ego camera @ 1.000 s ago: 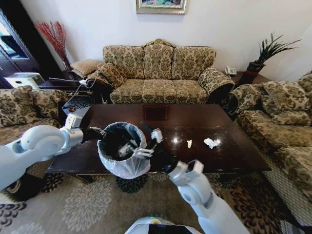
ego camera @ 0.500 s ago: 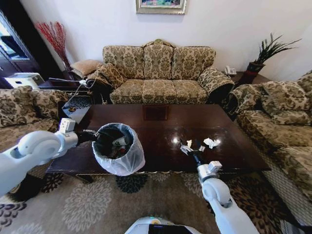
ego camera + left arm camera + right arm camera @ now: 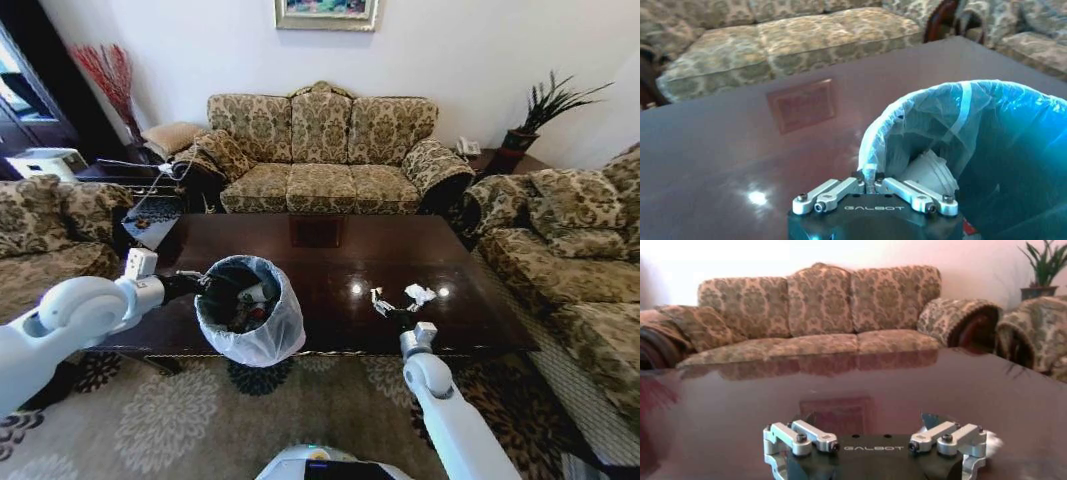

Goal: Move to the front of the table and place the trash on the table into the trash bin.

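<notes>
Left gripper [image 3: 870,186] is sitting at the left side of the table [image 3: 330,262], fingers pinched together on the folded-over rim of the trash bin [image 3: 250,312], holding the bin at the table's front-left edge. In the left wrist view the bag liner [image 3: 960,120] is rising directly beyond the fingertips, thin and translucent, with a pale cup-like piece lying inside just past the grip. Judgement: the liner is flimsy and slippery and could slide through the pinch or tear if the bin is tugged, so the hold is best kept where the bag doubles over the stiff rim. Inside the bin, in the head view, several pieces are already lying: something white and something red, too small to name. Moving right, the square inlay [image 3: 317,231] is lying well ahead of both arms. Right gripper [image 3: 384,304] is reaching over the front edge of the table with its fingers spread apart and nothing between them; in the right wrist view the 2 finger pairs are standing wide. A small yellowish scrap [image 3: 377,297] seems to be lying right at the fingertips, whether touching I cannot tell. Just beyond and to the right of that gripper, a crumpled white tissue [image 3: 419,294] is resting on the glossy top. Judgement: both pieces are near weightless and soft, will crush without harm, and may skate on the polished wood; the tissue is best pinched across its bunched middle, the scrap closed on from directly above.
</notes>
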